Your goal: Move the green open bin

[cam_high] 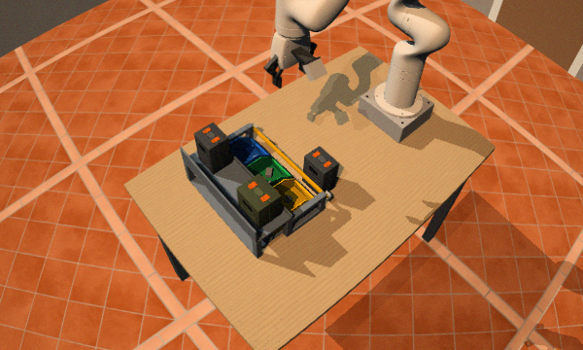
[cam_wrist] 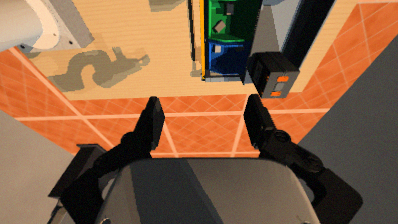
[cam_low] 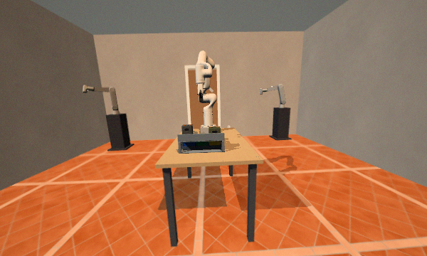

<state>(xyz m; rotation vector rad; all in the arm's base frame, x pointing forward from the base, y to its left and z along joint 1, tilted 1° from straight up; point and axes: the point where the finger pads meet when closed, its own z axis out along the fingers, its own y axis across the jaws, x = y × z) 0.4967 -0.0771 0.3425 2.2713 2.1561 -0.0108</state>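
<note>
The green bin [cam_high: 284, 171] [cam_wrist: 241, 24] sits in the grey shelf [cam_high: 223, 205] [cam_low: 201, 136] between the blue bin [cam_high: 246, 149] [cam_wrist: 231, 56] and the yellow bin [cam_high: 301, 193]. Small parts lie in the green bin; a light one [cam_high: 269, 172] [cam_wrist: 219, 26] shows clearly. A yellow rail [cam_high: 283, 157] [cam_wrist: 203, 45] runs along the bins' front. My gripper [cam_high: 292, 73] [cam_low: 201, 97] [cam_wrist: 203, 105] is open and empty. It is raised high, apart from the shelf and bins, near the table's far edge in the top view. The bins' bases are hidden.
A dark box [cam_high: 213, 148] [cam_low: 187, 129] [cam_wrist: 274, 75] and an olive box [cam_high: 259, 200] [cam_low: 214, 130] stand on the shelf's top behind the bins. Another dark box [cam_high: 321, 169] stands on the table [cam_high: 394, 180] close before the rail. The robot's base [cam_high: 398, 119] is at the table's other end.
</note>
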